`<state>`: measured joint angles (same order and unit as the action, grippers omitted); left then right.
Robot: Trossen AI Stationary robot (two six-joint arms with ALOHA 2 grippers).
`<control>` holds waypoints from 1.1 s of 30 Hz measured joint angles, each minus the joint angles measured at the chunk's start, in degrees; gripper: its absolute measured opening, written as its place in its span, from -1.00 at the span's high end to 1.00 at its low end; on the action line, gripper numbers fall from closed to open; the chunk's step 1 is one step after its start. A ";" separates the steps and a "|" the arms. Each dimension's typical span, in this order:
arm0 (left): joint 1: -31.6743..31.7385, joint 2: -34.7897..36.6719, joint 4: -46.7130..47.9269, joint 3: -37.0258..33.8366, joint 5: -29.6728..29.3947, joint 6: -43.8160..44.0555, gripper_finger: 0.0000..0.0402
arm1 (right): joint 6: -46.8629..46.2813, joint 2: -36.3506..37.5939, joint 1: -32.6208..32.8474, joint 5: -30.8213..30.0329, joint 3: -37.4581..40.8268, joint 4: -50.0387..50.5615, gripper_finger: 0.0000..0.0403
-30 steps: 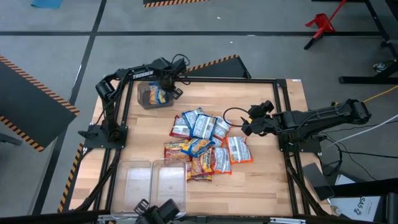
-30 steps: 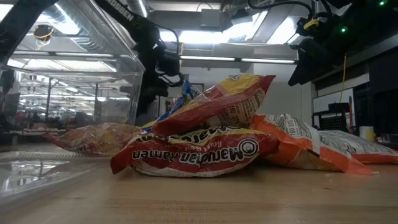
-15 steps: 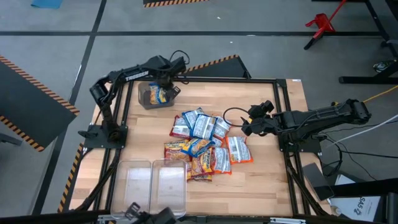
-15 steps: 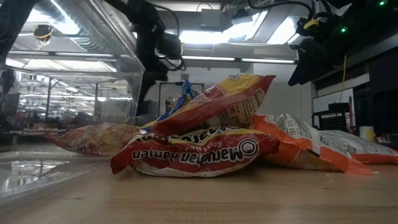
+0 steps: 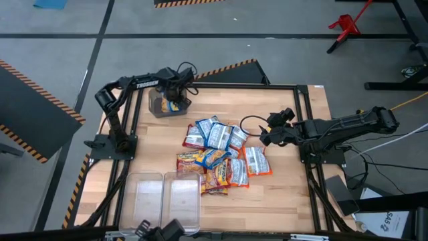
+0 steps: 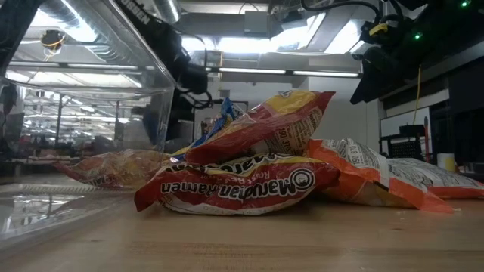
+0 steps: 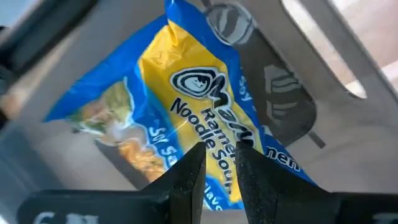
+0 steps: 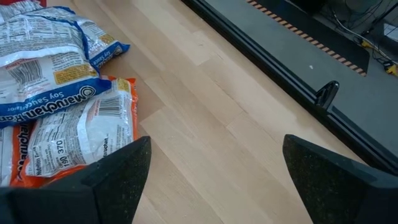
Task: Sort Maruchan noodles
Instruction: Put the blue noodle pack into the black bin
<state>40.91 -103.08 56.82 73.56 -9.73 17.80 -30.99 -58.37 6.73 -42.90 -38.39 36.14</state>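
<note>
While the left gripper hangs over the far-left bin, its fingers are nearly closed, and I cannot tell whether they pinch the blue packet or have let it go; the packet sits in that bin. This looks like the drop-off step for a blue one. Next, I reckon, the arm must lift clear and return to the pile mid-table. The right gripper waits wide open just beside the pile, holding nothing. Two bins stand at the near edge.

Grey floor, hazard tape, ceiling lights
</note>
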 joint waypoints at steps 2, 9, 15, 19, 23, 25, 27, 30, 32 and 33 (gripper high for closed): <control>-0.05 0.01 -1.19 -0.81 2.01 -0.52 0.60 | 0.39 0.00 0.00 -0.24 0.00 -0.01 -0.74; -1.01 -0.01 -3.12 0.36 6.84 -3.19 0.60 | 1.29 0.00 0.00 -0.56 0.00 -0.07 -0.74; -1.63 1.98 1.06 7.28 6.61 -3.34 0.60 | 1.31 0.00 0.00 -0.56 0.00 -0.07 -0.74; -4.12 6.35 -1.15 10.83 10.00 -3.14 0.60 | 1.31 -0.01 0.00 -0.44 0.00 -0.16 -0.74; -8.66 8.96 -9.33 10.93 16.29 -6.79 0.58 | 1.31 0.00 0.01 -0.01 0.00 -0.60 -0.74; -10.90 8.96 -12.23 10.89 21.99 -7.72 0.52 | 1.31 0.00 -0.01 0.03 0.00 -0.72 -0.74; -13.31 8.42 -15.95 10.89 25.24 -7.92 0.45 | 1.31 0.00 0.00 0.05 0.00 -0.74 -0.74; -17.10 7.03 -18.30 10.89 25.12 -10.17 0.32 | 1.29 0.00 -0.01 0.05 0.00 -0.74 -0.74; -19.47 6.06 -18.32 10.89 22.66 -12.02 0.21 | 1.29 0.00 0.01 0.43 0.00 -0.76 -0.74; -20.42 5.49 -18.20 10.89 21.71 -12.31 0.16 | 1.31 -0.02 -0.01 0.80 0.00 -0.76 -0.74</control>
<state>20.49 -97.59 38.62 84.44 11.98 5.50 -29.67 -58.39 6.72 -42.10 -38.39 35.38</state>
